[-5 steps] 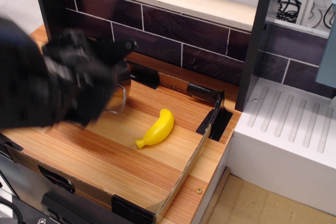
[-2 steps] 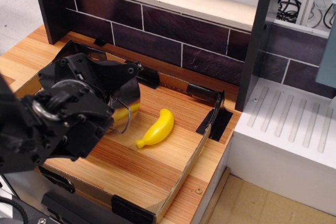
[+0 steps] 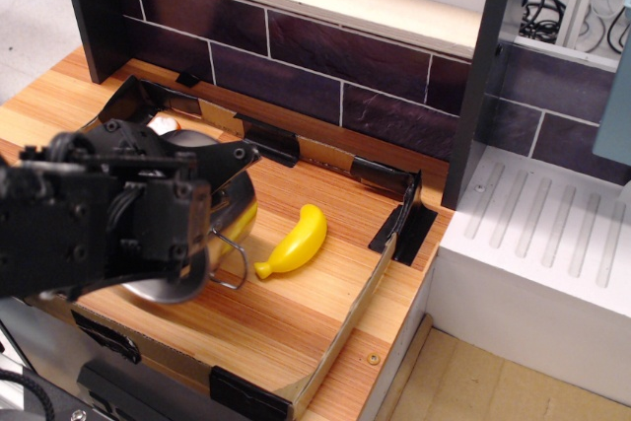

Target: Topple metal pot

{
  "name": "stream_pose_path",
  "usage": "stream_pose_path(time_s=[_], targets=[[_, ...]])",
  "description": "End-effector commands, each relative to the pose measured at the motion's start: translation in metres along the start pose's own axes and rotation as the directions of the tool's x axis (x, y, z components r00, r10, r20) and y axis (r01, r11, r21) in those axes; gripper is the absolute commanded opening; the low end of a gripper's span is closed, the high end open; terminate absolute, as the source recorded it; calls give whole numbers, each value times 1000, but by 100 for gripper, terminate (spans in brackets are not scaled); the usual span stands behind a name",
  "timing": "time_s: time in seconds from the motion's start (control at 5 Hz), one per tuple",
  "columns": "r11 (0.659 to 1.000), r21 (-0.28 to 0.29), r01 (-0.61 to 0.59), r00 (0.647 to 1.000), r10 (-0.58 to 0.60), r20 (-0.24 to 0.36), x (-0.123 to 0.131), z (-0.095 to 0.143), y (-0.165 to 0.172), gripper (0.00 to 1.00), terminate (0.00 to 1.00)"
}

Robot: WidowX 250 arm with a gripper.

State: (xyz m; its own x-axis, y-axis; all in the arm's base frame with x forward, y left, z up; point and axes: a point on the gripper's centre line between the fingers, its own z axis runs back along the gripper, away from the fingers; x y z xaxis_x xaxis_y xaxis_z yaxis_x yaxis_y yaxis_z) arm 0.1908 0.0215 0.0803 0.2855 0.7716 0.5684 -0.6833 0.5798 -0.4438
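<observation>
The metal pot (image 3: 238, 212) is shiny and stands left of centre on the wooden board, leaning over toward the front left. Its rim (image 3: 163, 293) shows low near the board and a wire loop handle (image 3: 231, 265) sticks out at its right. Its wall mirrors the yellow toy banana (image 3: 294, 241), which lies just to its right without touching it. My black gripper (image 3: 229, 157) and arm cover most of the pot from the left and above. The fingers merge with the dark arm, so I cannot tell how the jaws stand.
The board is fenced by a low cardboard wall (image 3: 367, 288) with black corner clips (image 3: 399, 214). A dark tiled back wall (image 3: 325, 66) stands behind. A white ribbed drainboard (image 3: 552, 224) lies at the right, past a dark post (image 3: 483, 76).
My arm has come down and toward the front left. The pot under it has tipped further over, and its rim now sits lower near the board. The banana has not moved.
</observation>
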Motion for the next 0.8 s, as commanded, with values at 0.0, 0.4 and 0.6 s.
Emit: stream_pose_path(time_s=[0.0, 0.4, 0.6], targets=[[991, 69, -118, 977, 129, -170, 4, 25, 3, 100, 0], [938, 325, -118, 722, 306, -620, 38, 55, -13, 100, 0], [936, 311, -165, 676, 337, -655, 58, 61, -27, 100, 0]])
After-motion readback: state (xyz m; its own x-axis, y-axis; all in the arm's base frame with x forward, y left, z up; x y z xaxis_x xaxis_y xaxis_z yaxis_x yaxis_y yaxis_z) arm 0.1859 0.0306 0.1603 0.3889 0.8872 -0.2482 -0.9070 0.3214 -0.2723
